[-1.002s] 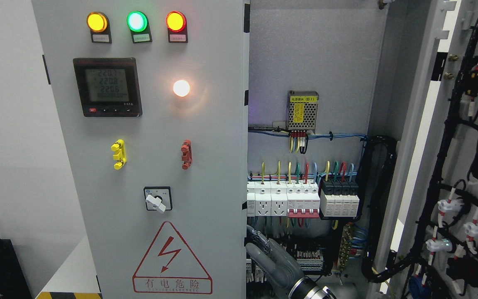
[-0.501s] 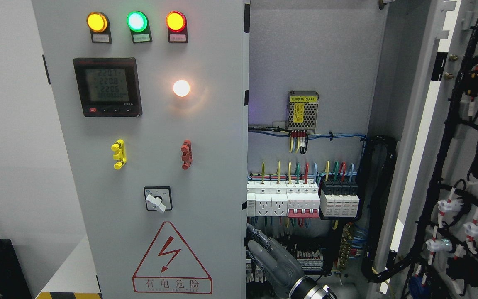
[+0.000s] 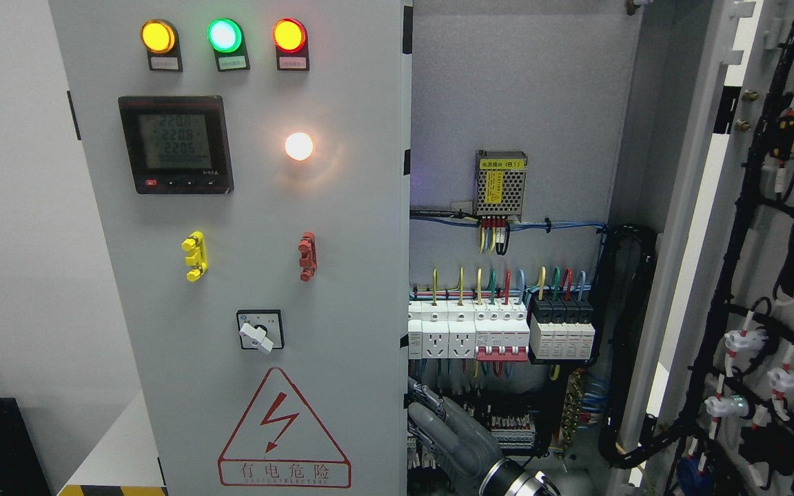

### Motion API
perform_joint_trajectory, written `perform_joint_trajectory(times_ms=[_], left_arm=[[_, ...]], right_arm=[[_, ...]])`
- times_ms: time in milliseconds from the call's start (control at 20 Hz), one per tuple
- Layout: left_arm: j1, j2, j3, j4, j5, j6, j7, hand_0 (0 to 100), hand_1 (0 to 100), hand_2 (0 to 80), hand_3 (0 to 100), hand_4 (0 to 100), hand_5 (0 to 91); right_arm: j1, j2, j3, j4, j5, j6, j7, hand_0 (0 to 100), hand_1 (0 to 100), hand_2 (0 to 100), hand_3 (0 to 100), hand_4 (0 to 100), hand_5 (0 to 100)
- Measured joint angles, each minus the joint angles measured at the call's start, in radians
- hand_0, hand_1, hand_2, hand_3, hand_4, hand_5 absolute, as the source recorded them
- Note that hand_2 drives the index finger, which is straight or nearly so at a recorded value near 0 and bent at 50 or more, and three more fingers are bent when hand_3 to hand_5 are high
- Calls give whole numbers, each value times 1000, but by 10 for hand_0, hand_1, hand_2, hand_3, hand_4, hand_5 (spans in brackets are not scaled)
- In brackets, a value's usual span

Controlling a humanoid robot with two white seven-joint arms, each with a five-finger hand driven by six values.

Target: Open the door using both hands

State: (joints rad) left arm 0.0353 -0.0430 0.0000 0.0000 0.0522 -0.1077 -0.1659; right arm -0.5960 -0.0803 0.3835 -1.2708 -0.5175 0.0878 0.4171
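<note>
White walls back a tall grey metal cabinet [image 3: 521, 103]; inside sit white breaker blocks [image 3: 469, 334] and coloured wires. Its left grey door [image 3: 245, 275] stands near closed, its right door [image 3: 769, 275] swung wide open. Compared with a moment ago, almost nothing differs. A grey robot hand [image 3: 449, 434], fingers [image 3: 431, 420] extended together, touches the left door's inner edge at the bottom.

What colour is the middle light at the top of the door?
Green, seen in the head view.
</note>
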Motion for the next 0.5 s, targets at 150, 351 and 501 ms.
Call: perform_joint_trajectory(times_ms=[150, 351, 501], left_arm=[[0, 0, 0, 0, 0, 0, 0, 120, 389, 0, 0, 0, 0], [0, 0, 0, 0, 0, 0, 0, 120, 389, 0, 0, 0, 0], [0, 0, 0, 0, 0, 0, 0, 120, 389, 0, 0, 0, 0]], right_arm=[[-6, 0, -1, 3, 0, 2, 23, 120, 389, 0, 0, 0, 0], [-13, 1, -1, 8, -2, 2, 60, 120, 389, 0, 0, 0, 0], [-16, 2, -2, 10, -4, 2, 61, 120, 389, 0, 0, 0, 0]])
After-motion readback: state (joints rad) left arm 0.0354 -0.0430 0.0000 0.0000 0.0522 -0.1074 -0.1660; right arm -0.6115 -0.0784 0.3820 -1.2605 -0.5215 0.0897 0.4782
